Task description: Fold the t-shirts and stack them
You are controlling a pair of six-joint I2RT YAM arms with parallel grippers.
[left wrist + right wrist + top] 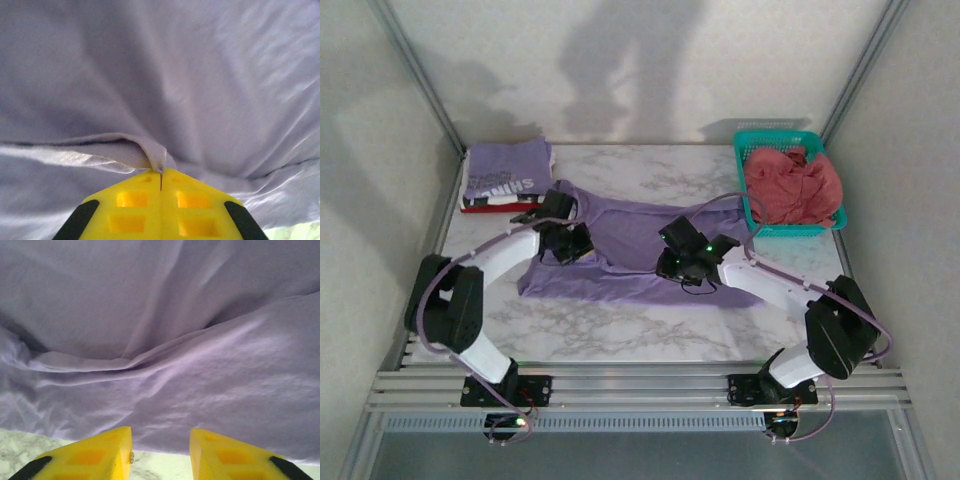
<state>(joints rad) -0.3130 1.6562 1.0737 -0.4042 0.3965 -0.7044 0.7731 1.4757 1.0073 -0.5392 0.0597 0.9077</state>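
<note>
A plain lavender t-shirt lies spread and rumpled across the middle of the marble table. My left gripper rests on its left part. In the left wrist view that gripper is shut, pinching a raised fold of the lavender t-shirt at its tips. My right gripper sits low over the shirt's near middle edge. In the right wrist view it stands open, the lavender hem just beyond its yellow fingers and nothing between them.
A folded stack with a purple lettered t-shirt on top sits at the back left corner. A teal mesh basket at the back right holds a crumpled coral-pink t-shirt. Bare marble shows under the right fingers.
</note>
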